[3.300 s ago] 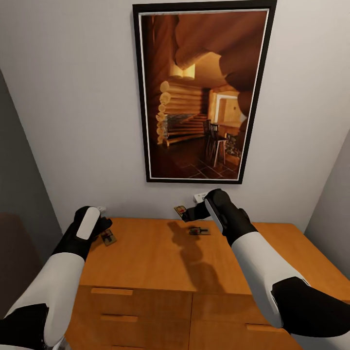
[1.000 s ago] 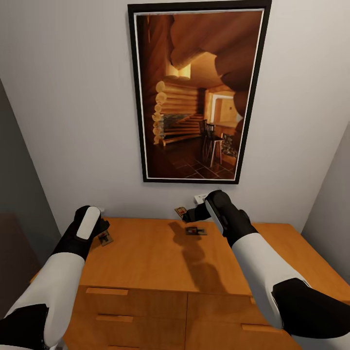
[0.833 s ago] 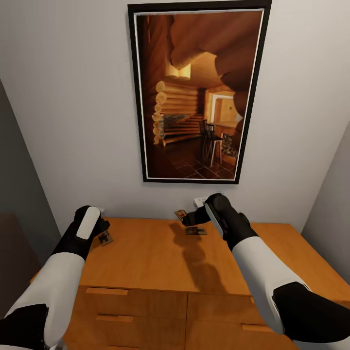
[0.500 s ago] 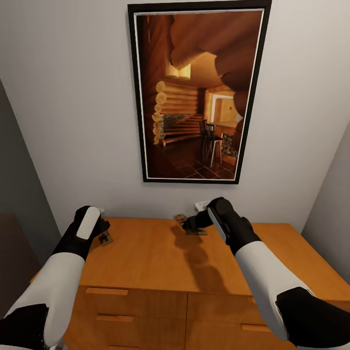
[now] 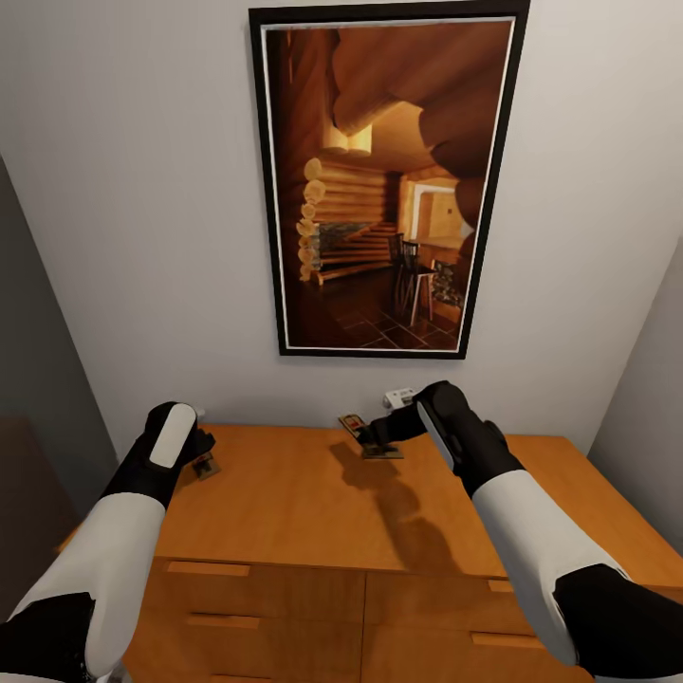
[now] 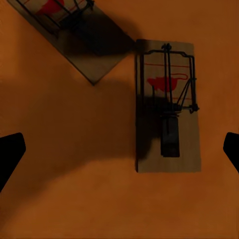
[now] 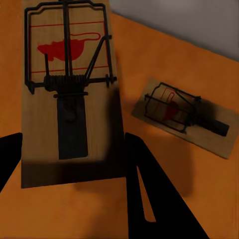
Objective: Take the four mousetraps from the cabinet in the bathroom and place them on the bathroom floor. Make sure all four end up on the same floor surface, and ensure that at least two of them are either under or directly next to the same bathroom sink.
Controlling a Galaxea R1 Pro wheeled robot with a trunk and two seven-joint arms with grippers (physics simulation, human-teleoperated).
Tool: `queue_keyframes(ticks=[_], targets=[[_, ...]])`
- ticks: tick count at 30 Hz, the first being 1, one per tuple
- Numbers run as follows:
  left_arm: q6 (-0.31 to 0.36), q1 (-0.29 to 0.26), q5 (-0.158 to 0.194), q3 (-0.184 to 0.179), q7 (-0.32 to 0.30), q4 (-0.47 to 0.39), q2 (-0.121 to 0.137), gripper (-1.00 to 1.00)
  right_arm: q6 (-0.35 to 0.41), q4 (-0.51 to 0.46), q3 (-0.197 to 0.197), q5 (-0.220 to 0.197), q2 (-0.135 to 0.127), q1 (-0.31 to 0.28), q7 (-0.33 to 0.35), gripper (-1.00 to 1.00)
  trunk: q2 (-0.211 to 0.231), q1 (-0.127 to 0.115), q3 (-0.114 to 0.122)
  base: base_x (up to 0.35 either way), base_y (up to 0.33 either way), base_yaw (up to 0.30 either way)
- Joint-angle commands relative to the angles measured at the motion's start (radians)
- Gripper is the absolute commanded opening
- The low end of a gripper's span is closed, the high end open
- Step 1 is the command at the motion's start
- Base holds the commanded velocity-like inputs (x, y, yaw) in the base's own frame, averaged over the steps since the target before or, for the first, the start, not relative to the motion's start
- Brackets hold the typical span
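The cabinet [image 5: 285, 503] has mousetraps lying flat on its top. My left gripper [image 5: 197, 446] hovers open over one mousetrap [image 5: 207, 466] near the back left corner. In the left wrist view, my left gripper [image 6: 119, 152] has its fingers spread wide, one mousetrap [image 6: 168, 127] between them and a second mousetrap [image 6: 64, 30] beyond. My right gripper [image 5: 373, 438] holds another mousetrap [image 5: 384, 452] above the cabinet top at the back middle. In the right wrist view, my right gripper [image 7: 74, 142] is closed, its fingertips gripping the long edges of that mousetrap [image 7: 67, 94]. Another mousetrap [image 7: 184, 117] lies apart from it, near the wall.
A large framed picture [image 5: 384, 180] hangs on the white wall above the cabinet. A white wall socket [image 5: 398, 396] sits just over the back edge. Drawer pulls [image 5: 211, 569] show on the cabinet front. Grey walls close in on both sides.
My right arm has shifted right, its gripper still holding the mousetrap at the back middle. The left arm has stayed put.
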Motion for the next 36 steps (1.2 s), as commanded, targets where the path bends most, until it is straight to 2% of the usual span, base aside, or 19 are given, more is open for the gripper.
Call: queue_keyframes(ticks=[1,9,22,26,31,36], targets=[[0.003,-0.001,0.010,0.000,0.009,-0.001,0.000,1.00,0.004,-0.001,0.007,0.005,0.000,-0.001,0.001,-1.00,-0.001,0.000,-0.001,0.000,-0.102,0.000],[0.003,-0.001,0.009,0.001,0.009,-0.007,0.000,1.00,0.004,-0.003,0.016,0.007,-0.001,-0.001,0.002,-1.00,-0.001,0.000,-0.001,0.000,-0.155,0.000],[0.003,-0.001,0.006,-0.002,0.020,-0.015,0.000,1.00,0.004,0.001,0.017,0.008,-0.001,-0.001,0.001,-1.00,-0.001,0.000,-0.001,0.000,-0.015,0.000],[0.003,-0.002,0.007,-0.005,0.057,-0.041,0.002,1.00,0.004,0.005,0.017,0.008,0.000,-0.001,-0.001,-1.00,-0.001,0.000,-0.001,0.000,0.000,0.000],[0.004,-0.030,0.009,-0.005,0.123,-0.050,-0.017,1.00,0.004,0.006,0.017,0.007,0.002,-0.001,-0.001,-1.00,-0.001,0.000,-0.001,0.000,0.000,0.000],[0.004,-0.041,0.010,-0.005,0.140,-0.048,-0.025,1.00,0.004,0.006,0.017,0.008,0.003,-0.001,-0.002,-1.00,-0.001,0.000,-0.001,0.000,0.000,0.000]])
